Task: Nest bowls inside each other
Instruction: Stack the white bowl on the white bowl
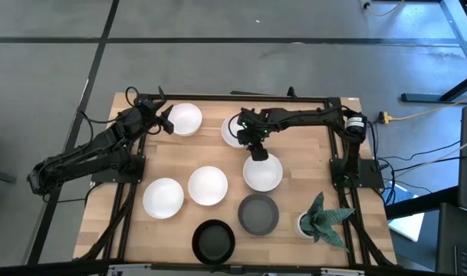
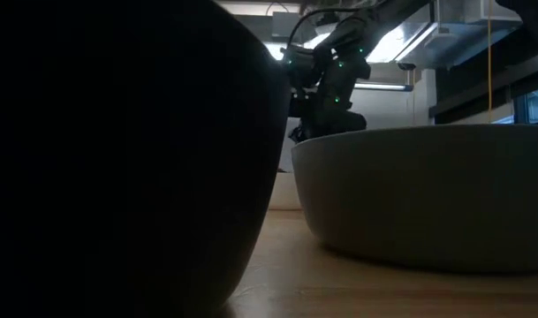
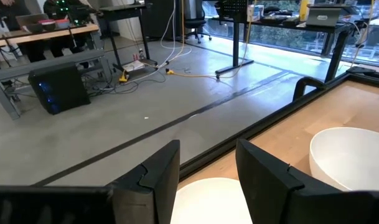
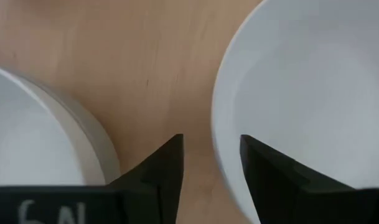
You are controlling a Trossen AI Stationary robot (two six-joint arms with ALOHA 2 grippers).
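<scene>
Right gripper (image 1: 258,152), fingers spread and empty, hangs over bare wood at the rim of a glossy white bowl (image 1: 262,172) mid-table. Left gripper (image 1: 166,120), also spread, sits beside another white bowl (image 1: 185,119) at the table's far edge. Matte grey bowl (image 1: 258,214) and black bowl (image 1: 213,241) rest nearer the front.

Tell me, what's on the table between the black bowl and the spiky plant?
A grey bowl lies between the black bowl and the plant, slightly farther up the table; the high view shows it.
</scene>
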